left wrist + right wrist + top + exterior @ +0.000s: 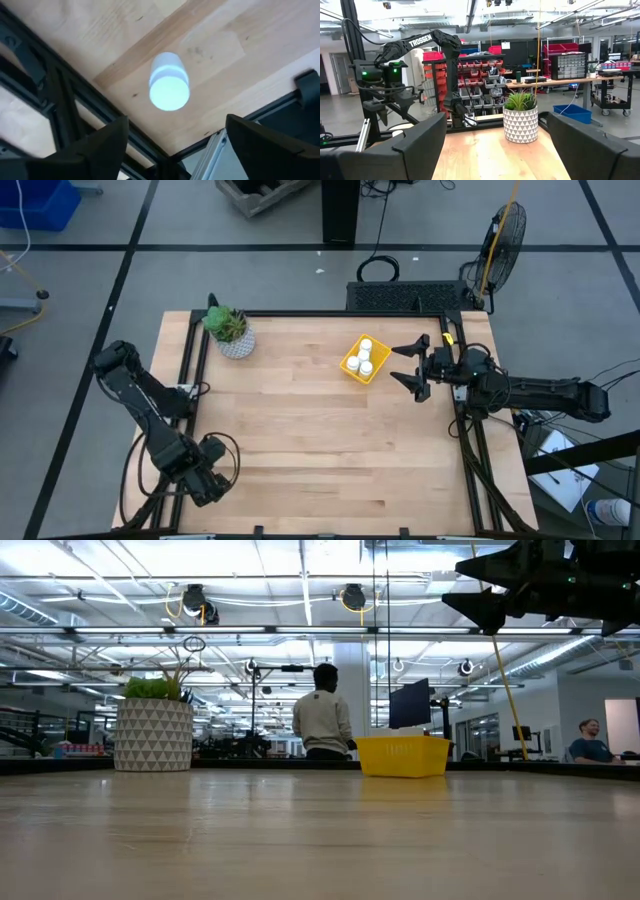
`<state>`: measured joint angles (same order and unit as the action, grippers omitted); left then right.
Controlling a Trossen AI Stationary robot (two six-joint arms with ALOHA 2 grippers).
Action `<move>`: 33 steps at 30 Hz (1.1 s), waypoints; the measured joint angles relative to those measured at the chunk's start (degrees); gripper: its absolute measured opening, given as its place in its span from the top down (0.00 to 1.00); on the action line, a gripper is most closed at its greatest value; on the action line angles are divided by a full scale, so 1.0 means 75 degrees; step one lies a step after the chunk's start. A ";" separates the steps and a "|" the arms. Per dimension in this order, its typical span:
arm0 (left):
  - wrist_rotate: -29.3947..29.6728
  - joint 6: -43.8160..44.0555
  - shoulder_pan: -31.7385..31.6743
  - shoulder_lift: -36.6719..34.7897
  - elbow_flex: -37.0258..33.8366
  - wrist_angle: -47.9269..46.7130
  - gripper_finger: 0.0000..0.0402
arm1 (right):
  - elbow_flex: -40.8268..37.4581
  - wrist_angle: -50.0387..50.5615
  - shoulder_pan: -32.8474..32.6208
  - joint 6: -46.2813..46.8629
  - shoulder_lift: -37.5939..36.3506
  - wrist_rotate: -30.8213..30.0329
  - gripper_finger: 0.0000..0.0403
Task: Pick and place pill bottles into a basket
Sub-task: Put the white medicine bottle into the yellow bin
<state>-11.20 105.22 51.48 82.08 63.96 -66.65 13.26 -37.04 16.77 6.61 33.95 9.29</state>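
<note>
Both jaws stand wide and empty. The left gripper (pixel 172 137) hangs over a pill bottle (pixel 169 82) at the high view's lower left. The basket (pixel 365 360), upper centre, holds four. Next, I judge, it must lower and close.

bottles (pixel 364 357) in basket (pixel 349 367) (right of plant (pixel 228 328)).
</note>
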 joint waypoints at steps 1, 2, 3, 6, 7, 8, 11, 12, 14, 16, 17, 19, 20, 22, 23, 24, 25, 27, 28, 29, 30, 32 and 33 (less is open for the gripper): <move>0.0009 -0.0071 -0.0005 0.0000 0.0000 0.0033 0.15 | 0.0000 0.0000 0.0001 0.0000 0.0000 0.0000 0.17; 0.0035 -0.0149 -0.0003 0.0000 0.0000 0.0053 0.14 | 0.0000 0.0000 0.0001 0.0000 0.0000 0.0002 0.17; 0.0041 -0.0166 0.0001 0.0000 0.0000 0.0061 0.14 | 0.0000 0.0000 0.0000 0.0000 0.0000 0.0002 0.17; 0.0081 -0.0212 0.0003 0.0000 -0.0003 0.0067 0.13 | 0.0000 0.0000 -0.0002 0.0000 0.0000 0.0002 0.17; 0.0093 -0.0212 0.0003 0.0000 -0.0003 0.0069 0.13 | 0.0000 0.0000 -0.0002 0.0000 0.0000 0.0002 0.17; 0.0106 -0.0214 0.0003 0.0000 -0.0003 0.0073 0.13 | 0.0000 0.0001 0.0001 0.0000 0.0000 0.0002 0.17; 0.0173 -0.0210 -0.0003 0.0000 -0.0003 0.0107 0.13 | 0.0000 0.0000 0.0001 0.0000 0.0000 0.0002 0.17; 0.0192 -0.0206 -0.0003 0.0001 -0.0004 0.0112 0.13 | 0.0000 0.0003 0.0001 0.0000 0.0000 0.0002 0.17; 0.0201 -0.0206 -0.0003 0.0025 -0.0065 0.0196 0.13 | 0.0000 0.0000 0.0001 0.0000 0.0000 0.0002 0.17; 0.0149 -0.0214 -0.0003 0.0077 -0.0251 0.0522 0.13 | 0.0000 0.0000 0.0001 0.0000 0.0000 0.0002 0.17; 0.0097 -0.0236 -0.0003 0.0116 -0.0336 0.0681 0.13 | 0.0000 0.0000 0.0000 0.0000 0.0000 0.0002 0.17; 0.0040 -0.0276 -0.0003 0.0160 -0.0505 0.0900 0.13 | 0.0000 0.0002 0.0001 0.0000 0.0000 0.0002 0.17; 0.0029 -0.0277 -0.0003 0.0160 -0.0593 0.0992 0.13 | 0.0000 0.0000 0.0001 0.0000 0.0000 0.0002 0.17; 0.0038 -0.0269 -0.0003 0.0160 -0.0740 0.1184 0.13 | 0.0000 0.0000 0.0001 0.0000 0.0000 0.0002 0.17; 0.0067 -0.0274 0.0002 0.0160 -0.0801 0.1307 0.13 | 0.0000 0.0000 0.0001 0.0000 0.0002 0.0002 0.17; 0.0076 -0.0290 0.0014 0.0160 -0.0853 0.1410 0.13 | 0.0000 0.0000 0.0001 0.0000 0.0003 0.0002 0.17; 0.0082 -0.0306 0.0037 0.0160 -0.0909 0.1510 0.13 | 0.0000 0.0000 -0.0001 0.0000 0.0000 0.0002 0.17; 0.0093 -0.0328 0.0073 0.0160 -0.1036 0.1586 0.13 | 0.0000 0.0002 0.0001 0.0000 0.0002 0.0002 0.17; 0.0090 -0.0312 0.0095 0.0160 -0.1123 0.1631 0.13 | 0.0000 0.0000 0.0001 0.0000 0.0000 0.0002 0.17; 0.0059 -0.0274 0.0110 0.0160 -0.1220 0.1715 0.13 | 0.0000 0.0000 0.0001 0.0000 0.0000 0.0002 0.17; 0.0010 -0.0246 0.0134 0.0160 -0.1315 0.1838 0.13 | 0.0000 0.0001 0.0001 0.0000 0.0002 0.0002 0.17; -0.0072 -0.0216 0.0185 0.0160 -0.1472 0.2071 0.13 | 0.0000 0.0000 -0.0002 0.0000 0.0000 0.0002 0.17; -0.0094 -0.0215 0.0200 0.0160 -0.1553 0.2178 0.13 | 0.0000 0.0000 0.0001 0.0000 0.0000 0.0002 0.17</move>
<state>-11.91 103.61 52.98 83.29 52.32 -50.32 13.26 -37.04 16.78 6.61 33.95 9.30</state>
